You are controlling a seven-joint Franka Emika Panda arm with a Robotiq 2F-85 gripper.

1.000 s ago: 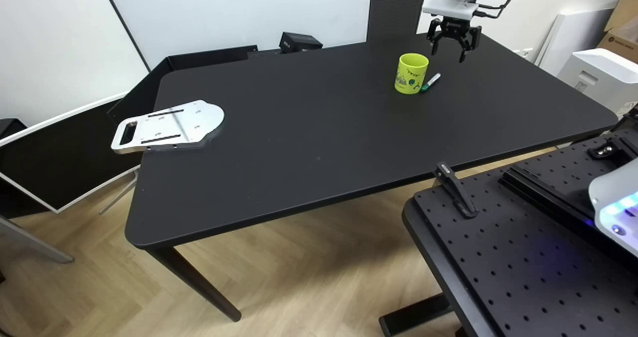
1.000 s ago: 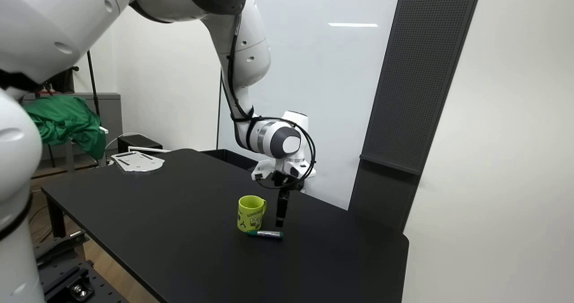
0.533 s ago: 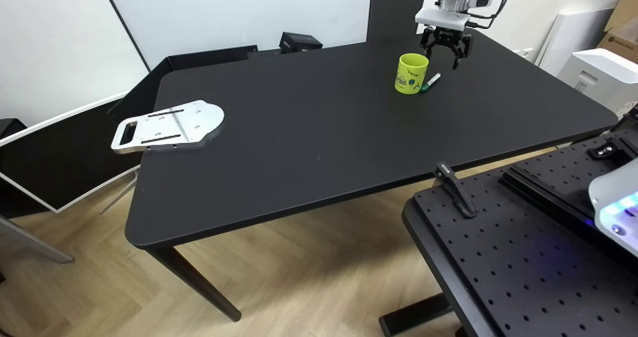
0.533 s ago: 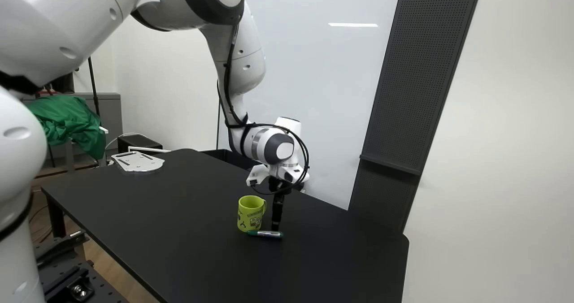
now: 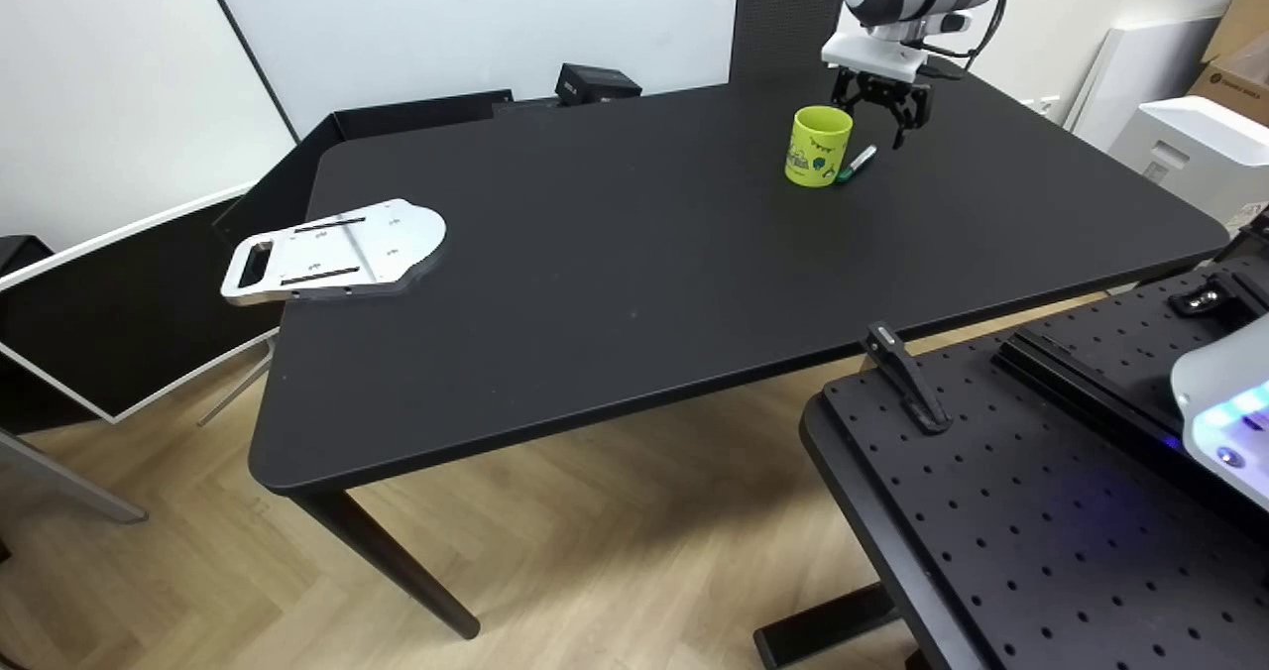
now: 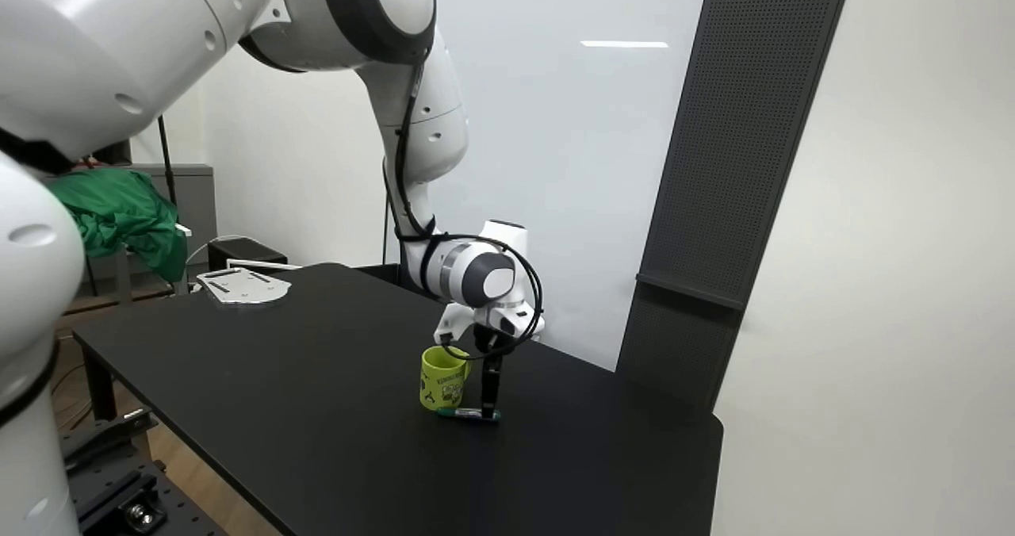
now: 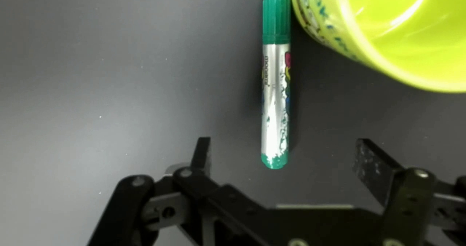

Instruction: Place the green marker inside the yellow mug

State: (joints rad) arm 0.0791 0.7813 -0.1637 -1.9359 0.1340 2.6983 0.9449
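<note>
- black table under the mug, big white board behind it
- marker lying flat, capped end right by the mug, long axis running away
- gripper jaws spread wide

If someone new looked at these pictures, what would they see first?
Probably the bright yellow mug, standing upright on the dark table. Next, perhaps, the big white robot arm that fills much of an exterior view, its gripper low over the table with its jaws wide apart. In the wrist view, the green marker stands out too, lying right beside the mug.
</note>
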